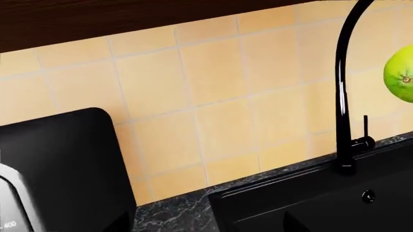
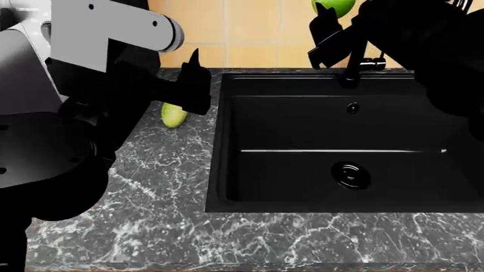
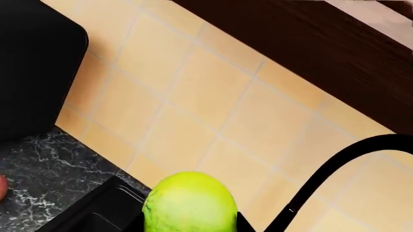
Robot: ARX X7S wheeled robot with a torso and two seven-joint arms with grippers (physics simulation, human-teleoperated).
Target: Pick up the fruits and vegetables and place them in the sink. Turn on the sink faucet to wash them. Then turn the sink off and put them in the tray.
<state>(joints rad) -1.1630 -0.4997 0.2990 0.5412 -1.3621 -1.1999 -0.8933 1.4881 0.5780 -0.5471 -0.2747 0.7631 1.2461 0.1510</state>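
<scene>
Lime [image 2: 334, 5] held aloft at the top edge of the head view, above the back rim of the sink [image 2: 226, 141], close to the faucet [image 2: 352, 71]. Right gripper [image 2: 327, 34] grips it; one dark finger [image 2: 323, 25] stands up against the fruit. In the right wrist view the lime [image 3: 189, 203] fills the lower middle, dark gripper parts at either side of its base. Left wrist view catches the same lime [image 1: 400, 77] at the frame edge, in the air beside the faucet's tall curved tube [image 1: 342, 96].

Sink basin is black, drain [image 2: 350, 174] on the floor, small overflow hole [image 2: 352, 107] in the back wall. Nothing seen lying in the basin.

Second fruit, yellow-green [image 2: 173, 115], sits on the marble counter [image 2: 151, 215] just beside the sink's left rim, partly hidden behind the left gripper [image 2: 192, 79]. Left gripper hovers over the counter near that fruit; whether it is spread or closed cannot be told.

Tan tile wall [image 1: 213, 96] behind. A black appliance [image 1: 65, 169] stands on the counter, well apart from the faucet.
</scene>
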